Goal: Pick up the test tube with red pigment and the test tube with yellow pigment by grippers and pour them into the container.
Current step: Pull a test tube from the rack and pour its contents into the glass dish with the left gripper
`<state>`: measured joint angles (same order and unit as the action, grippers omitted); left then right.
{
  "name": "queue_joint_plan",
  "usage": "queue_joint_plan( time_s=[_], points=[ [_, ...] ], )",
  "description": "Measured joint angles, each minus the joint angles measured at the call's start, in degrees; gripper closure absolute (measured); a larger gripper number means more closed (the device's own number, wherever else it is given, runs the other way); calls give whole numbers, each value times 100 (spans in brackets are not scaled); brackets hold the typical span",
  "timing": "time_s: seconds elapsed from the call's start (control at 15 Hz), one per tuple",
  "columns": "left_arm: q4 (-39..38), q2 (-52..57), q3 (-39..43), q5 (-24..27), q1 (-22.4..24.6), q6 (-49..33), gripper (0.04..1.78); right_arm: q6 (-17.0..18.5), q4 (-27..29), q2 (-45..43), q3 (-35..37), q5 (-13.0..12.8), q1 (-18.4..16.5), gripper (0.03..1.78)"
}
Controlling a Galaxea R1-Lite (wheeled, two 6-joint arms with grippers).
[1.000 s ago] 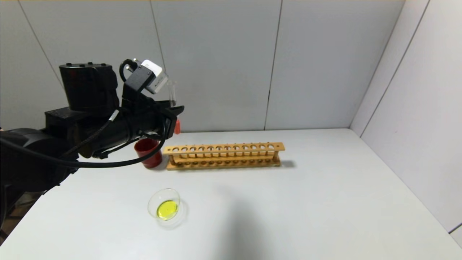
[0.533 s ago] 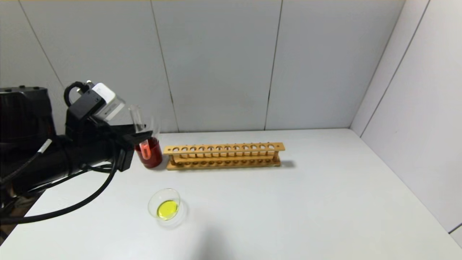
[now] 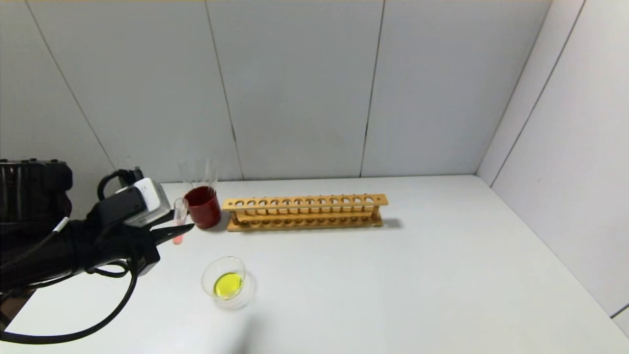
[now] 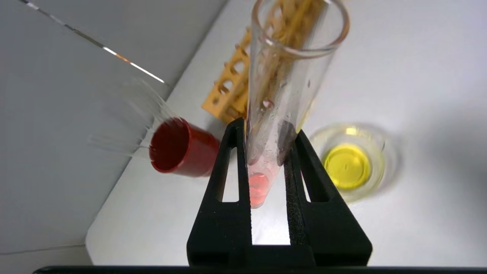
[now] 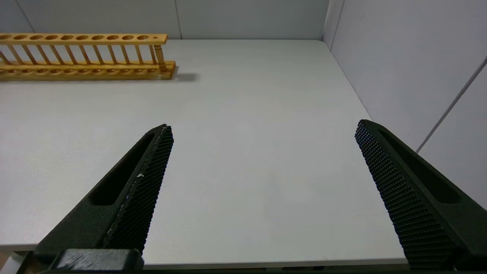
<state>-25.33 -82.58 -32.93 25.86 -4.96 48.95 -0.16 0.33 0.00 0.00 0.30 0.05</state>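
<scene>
My left gripper (image 3: 182,230) is shut on the test tube with red pigment (image 3: 179,221), holding it upright at the table's left, just left of the dark red cup. In the left wrist view the tube (image 4: 281,95) stands between the black fingers (image 4: 232,160), red liquid at its bottom end. The container (image 3: 223,282), a clear glass dish with yellow liquid in it, sits on the table in front and to the right of the gripper; it also shows in the left wrist view (image 4: 350,163). No tube with yellow pigment is in view. My right gripper (image 5: 262,131) is open and empty over bare table near the front right edge.
A dark red cup (image 3: 202,206) holding clear tubes (image 3: 199,172) stands behind the gripper. A wooden tube rack (image 3: 304,211) lies to the cup's right, across the middle of the table. Grey walls close the back and right sides.
My left gripper has moved down and to the left with the red tube, from high above the cup to lower, still well above the table, nearer the dish.
</scene>
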Motion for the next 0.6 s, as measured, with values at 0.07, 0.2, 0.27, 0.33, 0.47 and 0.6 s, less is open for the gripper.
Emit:
queue_joint_plan(
  time_s=[0.07,0.2,0.27,0.33,0.47,0.6],
  points=[
    [163,-105,-12,-4,6,450,152,0,2,0,0,0,0,6],
    [581,-295,-152,-54,20,1353,152,0,2,0,0,0,5,6],
    [747,-378,-229,-108,22,1712,152,0,2,0,0,0,5,6],
    [836,-482,-323,-191,20,2050,152,0,0,0,0,0,5,6],
    [866,-625,-417,-285,22,2619,152,0,2,0,0,2,2,6],
    [911,-735,-533,-390,23,3226,152,0,2,0,0,0,2,6]
  ],
)
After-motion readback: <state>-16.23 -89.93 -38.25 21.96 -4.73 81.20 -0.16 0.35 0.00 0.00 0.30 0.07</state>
